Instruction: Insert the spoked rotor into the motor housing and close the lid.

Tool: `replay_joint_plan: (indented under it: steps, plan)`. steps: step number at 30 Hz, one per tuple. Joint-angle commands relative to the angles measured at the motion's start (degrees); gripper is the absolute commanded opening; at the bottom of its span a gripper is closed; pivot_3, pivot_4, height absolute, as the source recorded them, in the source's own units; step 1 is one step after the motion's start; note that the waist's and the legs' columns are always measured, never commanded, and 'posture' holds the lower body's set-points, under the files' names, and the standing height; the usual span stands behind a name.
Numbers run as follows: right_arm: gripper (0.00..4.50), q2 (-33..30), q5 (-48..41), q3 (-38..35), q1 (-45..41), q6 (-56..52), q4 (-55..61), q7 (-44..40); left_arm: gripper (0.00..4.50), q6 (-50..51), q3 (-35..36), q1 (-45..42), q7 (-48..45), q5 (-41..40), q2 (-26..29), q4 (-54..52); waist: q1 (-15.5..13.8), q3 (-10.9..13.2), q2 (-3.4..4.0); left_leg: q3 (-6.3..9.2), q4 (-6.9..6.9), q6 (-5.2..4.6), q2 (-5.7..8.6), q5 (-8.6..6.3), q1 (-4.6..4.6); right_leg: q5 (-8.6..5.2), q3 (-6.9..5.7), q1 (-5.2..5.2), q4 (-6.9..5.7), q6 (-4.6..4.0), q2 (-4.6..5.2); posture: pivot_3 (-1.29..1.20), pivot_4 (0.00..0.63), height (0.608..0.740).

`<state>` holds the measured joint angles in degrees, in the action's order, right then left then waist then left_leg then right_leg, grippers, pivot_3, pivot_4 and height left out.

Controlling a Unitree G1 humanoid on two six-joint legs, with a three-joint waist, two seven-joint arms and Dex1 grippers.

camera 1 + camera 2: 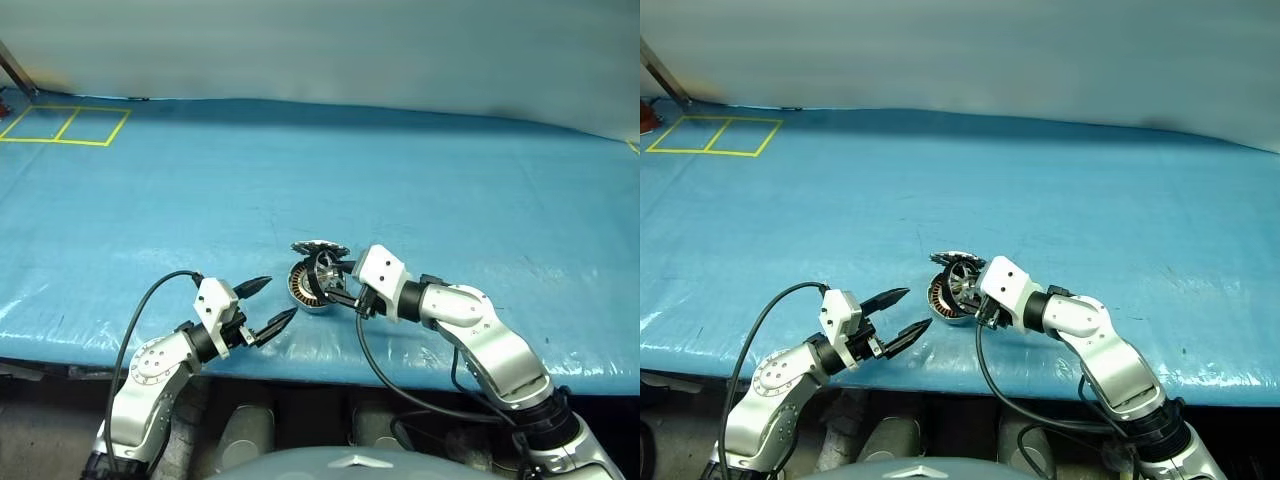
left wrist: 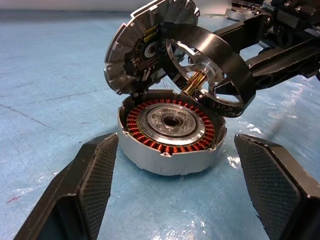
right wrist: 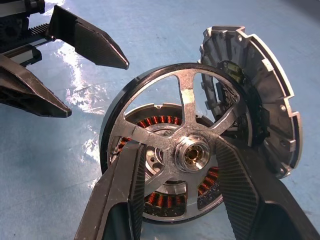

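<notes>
I've got my right gripper open around the hub of the spoked rotor (image 3: 187,150), which is tilted just above the motor housing (image 2: 170,132) on the blue table (image 1: 400,180). The lid (image 2: 137,50) stands raised behind it. My left gripper (image 1: 268,305) sits spread and empty, just beside the housing.
</notes>
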<state>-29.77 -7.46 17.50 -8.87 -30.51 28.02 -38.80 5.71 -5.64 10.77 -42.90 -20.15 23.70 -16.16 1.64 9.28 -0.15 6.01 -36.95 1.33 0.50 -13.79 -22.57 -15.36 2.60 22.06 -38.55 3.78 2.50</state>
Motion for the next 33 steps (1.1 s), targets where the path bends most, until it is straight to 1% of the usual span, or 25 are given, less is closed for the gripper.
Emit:
replay_joint_plan:
  steps: [1,5,8,12,24,31,33]
  plan:
    - [1.75,0.12,0.61,0.06,-1.39,1.62,0.82,-0.03,3.98,-1.53,-0.22,-0.46,-0.17,0.43,-0.39,-0.64,0.03,0.00,0.00,0.00,0.00,0.00,0.00,0.00,0.00,0.00,0.00,0.00,0.00,0.00,0.00,0.00,0.150,0.740]
    - [1.75,0.75,1.31,0.55,-1.70,2.12,-0.64,0.40,3.98,-1.83,-0.36,-0.60,-0.16,0.52,-0.61,-0.32,0.04,0.00,0.00,-0.01,-0.01,0.00,0.00,0.00,0.00,0.00,0.00,0.00,0.00,0.00,0.00,0.00,0.150,0.740]
    - [1.75,2.66,-0.19,-0.68,-1.71,1.58,-1.46,0.85,3.98,-1.99,-0.42,-0.59,-0.17,0.61,-0.76,-0.23,0.03,0.00,0.00,0.00,0.00,0.00,0.00,0.00,0.00,0.00,-0.01,0.00,0.00,-0.01,0.00,0.00,0.150,0.740]
    - [1.75,1.02,3.18,0.63,-2.18,2.87,-3.38,0.47,3.98,-2.13,-0.54,-0.27,-0.16,0.89,-0.97,-0.35,0.03,0.00,0.00,-0.01,-0.01,0.00,0.01,0.00,0.00,0.01,0.00,0.00,0.01,0.00,0.00,0.00,0.150,0.740]
    - [1.75,-0.63,7.25,2.69,-2.42,4.82,-4.22,-0.07,3.98,-2.05,-0.60,-0.42,-0.20,1.26,-1.19,-0.52,-0.03,0.00,0.00,0.01,-0.02,0.00,0.01,0.00,0.01,0.01,-0.01,-0.03,0.03,0.01,0.01,0.00,0.150,0.740]
    - [1.75,-0.65,7.90,3.24,-2.28,5.79,-3.97,-0.75,3.98,-1.88,-0.71,-0.53,-0.16,1.36,-1.31,-0.60,-0.05,0.00,0.00,0.01,-0.02,0.00,0.01,0.00,0.01,0.01,-0.01,-0.04,0.03,0.01,0.00,0.00,0.150,0.740]
    - [2.47,-0.61,7.32,3.06,-2.13,6.10,-3.65,-1.27,3.98,-1.82,-0.75,-0.59,-0.09,1.36,-1.42,-0.59,-0.06,0.00,0.00,0.01,-0.02,0.00,0.01,0.00,0.01,0.01,-0.01,-0.04,0.03,0.01,0.01,0.00,0.150,0.740]
